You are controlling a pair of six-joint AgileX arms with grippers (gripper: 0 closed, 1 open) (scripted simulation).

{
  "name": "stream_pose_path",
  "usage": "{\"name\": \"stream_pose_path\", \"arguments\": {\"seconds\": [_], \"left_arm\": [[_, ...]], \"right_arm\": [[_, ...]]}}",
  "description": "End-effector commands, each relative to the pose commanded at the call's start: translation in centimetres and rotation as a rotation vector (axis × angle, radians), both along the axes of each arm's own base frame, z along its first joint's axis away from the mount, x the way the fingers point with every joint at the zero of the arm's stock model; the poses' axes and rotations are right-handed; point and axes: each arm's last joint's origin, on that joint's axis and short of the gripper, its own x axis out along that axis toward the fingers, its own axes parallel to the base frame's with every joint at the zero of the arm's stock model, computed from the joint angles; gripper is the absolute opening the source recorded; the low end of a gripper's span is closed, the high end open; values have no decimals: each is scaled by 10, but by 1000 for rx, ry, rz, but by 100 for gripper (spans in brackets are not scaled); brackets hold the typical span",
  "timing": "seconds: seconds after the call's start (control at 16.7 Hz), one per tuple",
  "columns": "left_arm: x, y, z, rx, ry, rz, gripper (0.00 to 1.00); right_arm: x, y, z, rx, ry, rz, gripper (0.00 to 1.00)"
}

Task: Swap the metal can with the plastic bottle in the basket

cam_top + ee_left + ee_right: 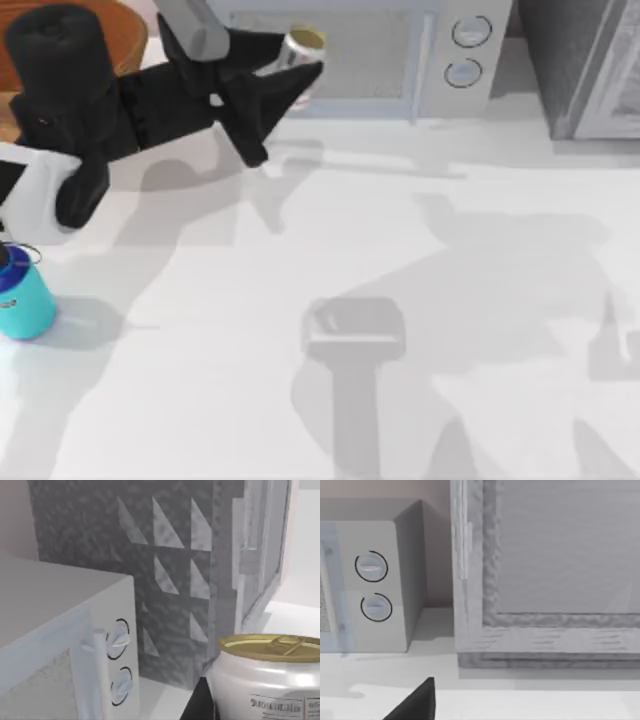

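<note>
The left gripper (pixel 290 75) was up near the back of the table, fingers pinched on the metal can (pixel 298 52), which sat clamped between them right in front of the microwave (pixel 400 50). The basket (pixel 120 30) lay behind that arm, at the back left corner. The plastic bottle (pixel 22 295) stood well away, at the table's left edge.

The white surface (pixel 480 200) is evenly and brightly lit from above; soft grey arm shadows are cast across it, without glare or blur.
</note>
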Motion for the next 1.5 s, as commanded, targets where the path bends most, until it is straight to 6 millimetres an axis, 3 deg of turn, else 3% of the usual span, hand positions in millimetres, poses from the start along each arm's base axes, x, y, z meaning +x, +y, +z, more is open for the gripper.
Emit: {"name": "stream_pose_path", "arguments": {"seconds": [0.42,1.02,1.14,1.5], "left_arm": [[33,-26,-73,9,35,-179,0],[49,-55,-167,4,38,-420,0],[49,-59,-176,1,30,-454,0],[50,-60,-178,-1,24,-468,0]], "right_arm": [[0,0,0,0,0,0,100],[0,0,0,0,0,0,100],[0,0,0,0,0,0,100],[0,0,0,0,0,0,100]]}}
